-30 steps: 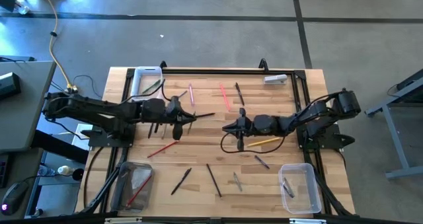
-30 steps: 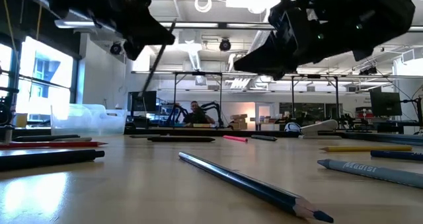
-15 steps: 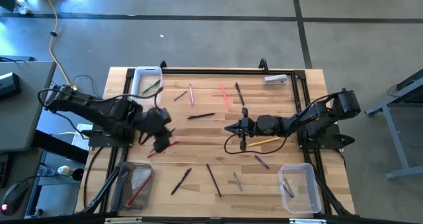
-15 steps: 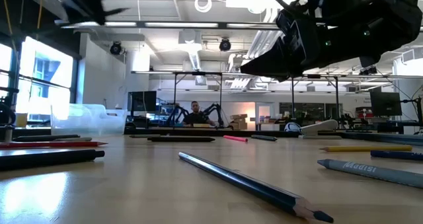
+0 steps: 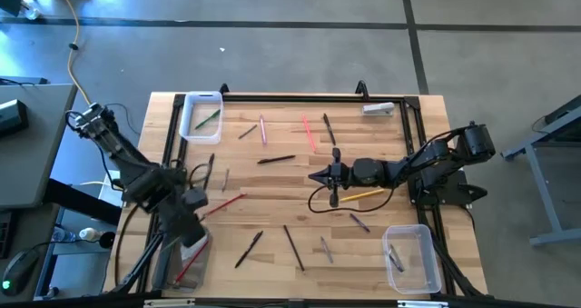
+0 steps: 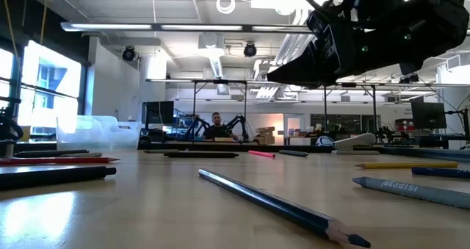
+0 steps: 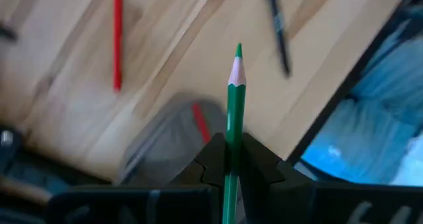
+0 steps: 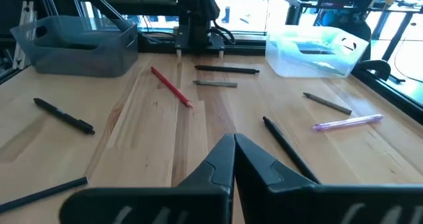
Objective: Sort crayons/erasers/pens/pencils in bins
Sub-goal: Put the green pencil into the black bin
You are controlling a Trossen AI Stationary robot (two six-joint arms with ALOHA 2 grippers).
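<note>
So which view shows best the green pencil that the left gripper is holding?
The left wrist view: the green pencil stands sharp-tipped between the left gripper's shut fingers. The high view shows only that gripper above the grey bin; the others miss it.

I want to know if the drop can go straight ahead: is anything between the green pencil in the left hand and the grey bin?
Nothing visible. The left hand, shut on the green pencil, hangs right over the grey bin, which holds a red stick.

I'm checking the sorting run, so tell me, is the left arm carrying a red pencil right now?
No, the left gripper has its jaws shut on a green pencil, its sharpened tip pointing away from the wrist camera.
</note>
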